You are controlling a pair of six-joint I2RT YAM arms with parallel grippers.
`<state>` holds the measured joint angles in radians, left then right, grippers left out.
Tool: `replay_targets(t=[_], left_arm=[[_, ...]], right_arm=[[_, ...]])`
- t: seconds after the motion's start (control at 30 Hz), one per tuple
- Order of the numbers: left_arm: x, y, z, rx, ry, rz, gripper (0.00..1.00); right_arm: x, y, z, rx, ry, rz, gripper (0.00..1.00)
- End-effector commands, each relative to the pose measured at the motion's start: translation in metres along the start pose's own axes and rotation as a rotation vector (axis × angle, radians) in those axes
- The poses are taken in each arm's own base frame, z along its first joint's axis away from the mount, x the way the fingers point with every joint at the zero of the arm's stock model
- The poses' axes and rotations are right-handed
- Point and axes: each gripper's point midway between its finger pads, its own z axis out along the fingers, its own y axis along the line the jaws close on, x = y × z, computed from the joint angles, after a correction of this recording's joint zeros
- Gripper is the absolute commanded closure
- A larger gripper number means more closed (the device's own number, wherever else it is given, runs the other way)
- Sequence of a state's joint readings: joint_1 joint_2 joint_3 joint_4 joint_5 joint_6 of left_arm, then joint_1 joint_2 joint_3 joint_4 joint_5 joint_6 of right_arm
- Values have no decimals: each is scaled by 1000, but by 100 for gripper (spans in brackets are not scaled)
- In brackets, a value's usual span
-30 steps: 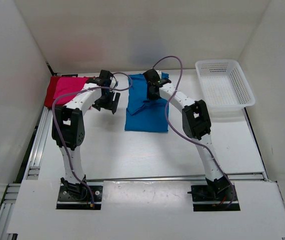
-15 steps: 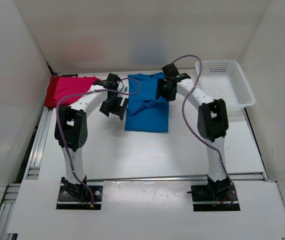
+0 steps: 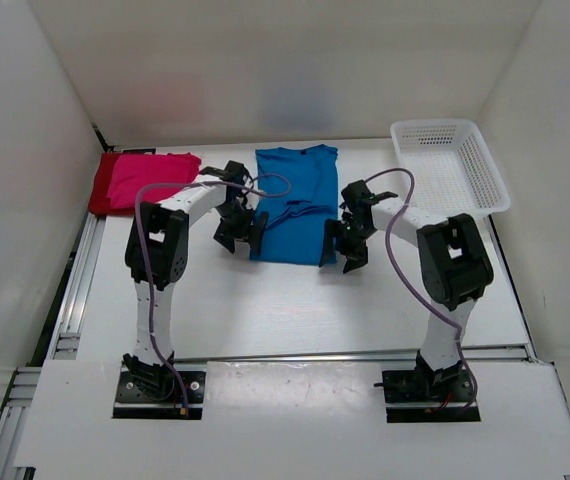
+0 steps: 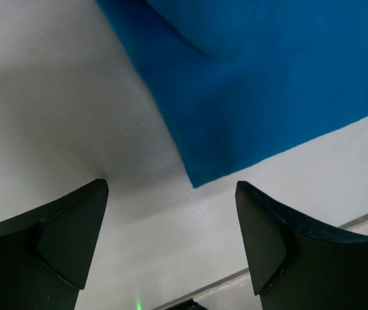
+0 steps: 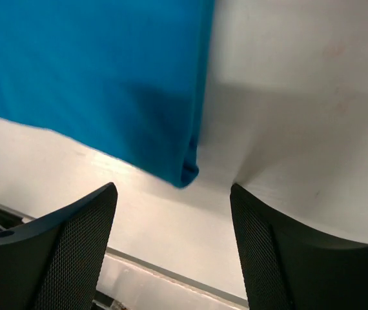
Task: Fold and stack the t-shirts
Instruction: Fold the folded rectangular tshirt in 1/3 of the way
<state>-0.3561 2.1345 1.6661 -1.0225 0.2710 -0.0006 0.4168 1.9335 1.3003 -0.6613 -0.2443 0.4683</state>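
Gaping beside blue t-shirt point(image 3: 295, 195): left gripper point(image 3: 242, 238), right gripper point(image 3: 341, 250)

1. No writing, label, brand, number or sign can be read in any of the three views.
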Motion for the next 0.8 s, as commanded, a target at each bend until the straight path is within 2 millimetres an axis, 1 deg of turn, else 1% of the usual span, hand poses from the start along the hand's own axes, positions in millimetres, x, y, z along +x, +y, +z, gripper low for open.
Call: replay_targets(t=[0.0, 0.03, 0.07, 0.1, 0.13, 0.17, 0.2, 0.23, 0.27, 0.3, 0.33, 0.37, 0.4, 0.43, 0.5, 0.53, 0.57, 0.6, 0.63, 0.67, 0.7, 0.73, 0.77], left_arm=[[6, -25, 3, 91, 20, 21, 9], [10, -28, 6, 83, 32, 31, 9], [10, -26, 14, 83, 50, 26, 11], [12, -29, 19, 84, 63, 33, 15], [9, -29, 20, 84, 59, 34, 17], [6, -29, 20, 84, 55, 36, 24], [8, -31, 26, 84, 71, 40, 33], [4, -32, 24, 85, 58, 44, 43], [2, -31, 26, 85, 59, 44, 53], [2, -31, 26, 85, 59, 44, 53], [3, -32, 30, 95, 69, 40, 53], [6, -34, 29, 106, 78, 37, 55], [6, -34, 29, 106, 78, 37, 64], [6, -34, 29, 106, 78, 37, 69], [2, -32, 28, 94, 70, 40, 73], [2, -30, 28, 82, 69, 41, 83], [2, -30, 28, 81, 69, 41, 89], [2, -28, 28, 71, 69, 41, 89], [2, -28, 28, 71, 69, 41, 89], [1, -29, 25, 71, 59, 44, 89], [-1, -30, 20, 71, 47, 48, 89], [1, -30, 23, 71, 50, 47, 89], [-2, -30, 17, 63, 34, 52, 89]], right_arm=[[11, 13, -4, -92, -12, 16, 25], [18, 14, 0, -100, 5, 9, 25], [25, 10, 4, -90, 24, 29, 25], [25, 14, 5, -95, 19, 29, 25], [27, 12, 7, -95, 19, 29, 25], [24, 12, 8, -90, 6, 38, 25], [21, 11, 8, -85, -7, 35, 26], [17, 10, 9, -73, -27, 44, 26], [10, 9, 6, -77, -41, 52, 26], [7, 2, 9, -58, -42, 78, 26], [-4, 5, 7, -74, -74, 89, 26], [-4, 3, 11, -71, -69, 92, 26], [-11, 4, 13, -95, -71, 114, 26], [-16, 4, 12, -107, -72, 135, 31], [-21, 3, 16, -116, -70, 153, 41], [-26, 5, 16, -126, -87, 146, 53], [-29, 5, 17, -123, -99, 157, 59], [-28, 0, 17, -118, -95, 187, 66], [-30, -1, 20, -121, -100, 185, 73], [-31, 2, 20, -135, -102, 189, 88], [-31, 2, 20, -135, -102, 189, 94], [-34, 0, 19, -135, -106, 198, 100], [-30, 2, 16, -148, -101, 196, 100]])
